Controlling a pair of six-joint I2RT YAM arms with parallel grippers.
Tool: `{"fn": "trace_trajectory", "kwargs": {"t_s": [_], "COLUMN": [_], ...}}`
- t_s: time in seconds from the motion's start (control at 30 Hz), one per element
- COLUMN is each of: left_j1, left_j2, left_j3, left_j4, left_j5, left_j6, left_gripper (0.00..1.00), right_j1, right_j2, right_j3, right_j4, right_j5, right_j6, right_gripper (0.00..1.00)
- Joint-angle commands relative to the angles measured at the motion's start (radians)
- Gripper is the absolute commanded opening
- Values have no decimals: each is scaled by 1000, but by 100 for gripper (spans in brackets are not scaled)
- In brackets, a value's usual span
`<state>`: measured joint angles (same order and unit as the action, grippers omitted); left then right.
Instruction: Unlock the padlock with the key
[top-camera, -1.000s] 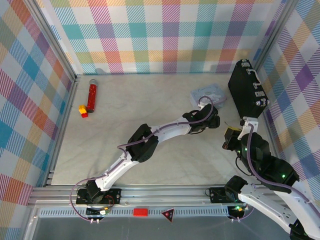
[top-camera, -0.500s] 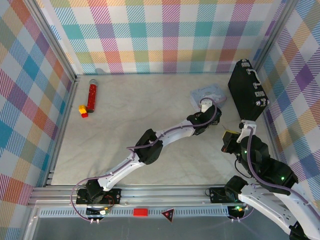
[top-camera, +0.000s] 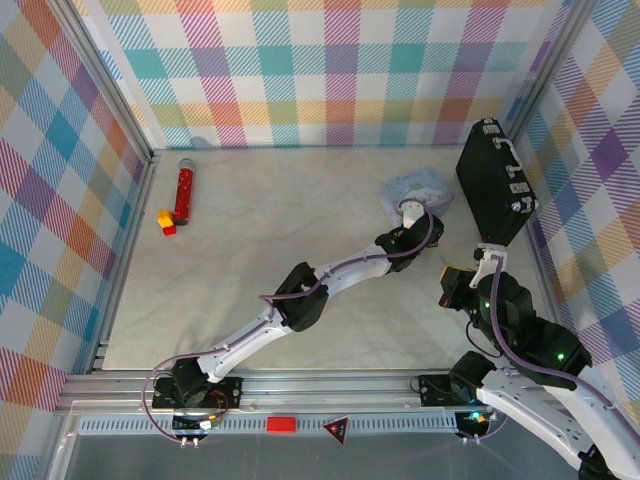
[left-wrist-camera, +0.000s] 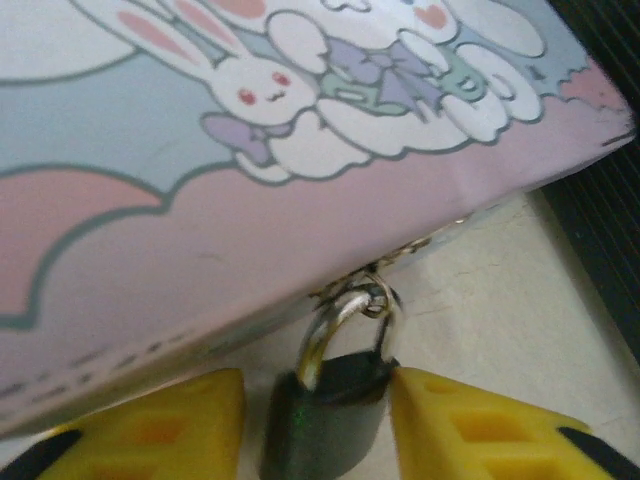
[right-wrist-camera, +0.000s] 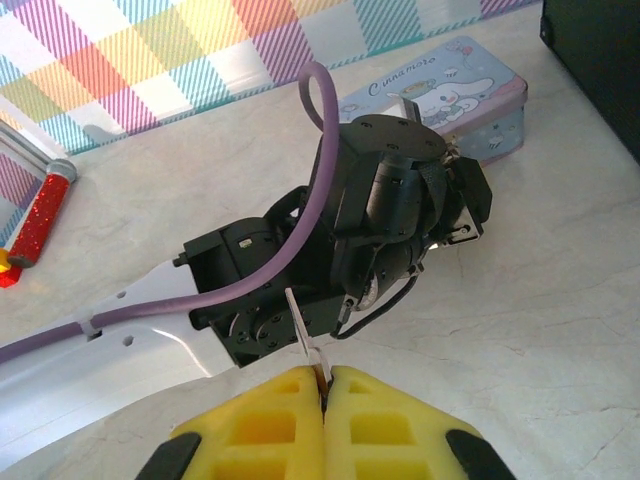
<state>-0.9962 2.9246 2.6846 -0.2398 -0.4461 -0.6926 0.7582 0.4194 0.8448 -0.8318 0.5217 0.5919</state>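
The padlock (left-wrist-camera: 330, 415) is small and dark, and its silvery shackle (left-wrist-camera: 335, 320) hangs from the clasp of a pale blue-grey cartoon box (left-wrist-camera: 250, 150). My left gripper (left-wrist-camera: 315, 400) straddles the lock body. The right finger (left-wrist-camera: 460, 425) touches it, while a thin gap remains beside the left finger (left-wrist-camera: 170, 430), so the jaws stand open. In the top view the left gripper (top-camera: 408, 216) is at the box's (top-camera: 415, 187) near edge. My right gripper (right-wrist-camera: 323, 385) is shut on the key (right-wrist-camera: 303, 325), whose silver blade points toward the left wrist.
A black case (top-camera: 492, 180) with silver latches leans against the right wall, just beyond the box. A red glitter tube (top-camera: 184, 190) and small yellow and red blocks (top-camera: 165, 221) lie at the far left. Plaid walls close in the table on three sides.
The left arm has stretched farther toward the box and its jaws have narrowed around the padlock. The right arm has shifted slightly, still holding the key.
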Motion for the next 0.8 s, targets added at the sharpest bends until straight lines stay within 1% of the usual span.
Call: {"fn": "trace_trajectory", "kwargs": {"t_s": [0.0,0.07,0.2,0.37,0.47,0.57,0.63,0.77], "left_j1": [8,11,21,30,35,56,75,105], "left_j2": [40,6,-108,-230,-322,-420,-514,-703], "left_j3": [-1,-52,-241,-431,-591,-760,-921,-1211], "left_j4": [-13,-22,23,83,158,198,267,356], "left_j5": [20,6,-28,-45,-52,-27,15,42], "left_j6": [-30,-21,-16,13,39,17,0,0], "left_gripper": [35,32,24,20,17,11,9,9], "right_j1": [-2,-2,-2,-2,-2,-2,-2,-2], "right_j2": [-13,-15,-20,-12,-5,2,28,98], "right_j3": [-8,-12,-25,-36,-36,-47,-39,-29], "right_j4": [12,14,23,36,41,60,61,62], "right_j5": [-12,-12,-18,-30,-35,-53,-62,-80], "right_j6": [21,28,41,40,38,30,23,17], "right_gripper": [0,0,0,0,0,0,0,0]}}
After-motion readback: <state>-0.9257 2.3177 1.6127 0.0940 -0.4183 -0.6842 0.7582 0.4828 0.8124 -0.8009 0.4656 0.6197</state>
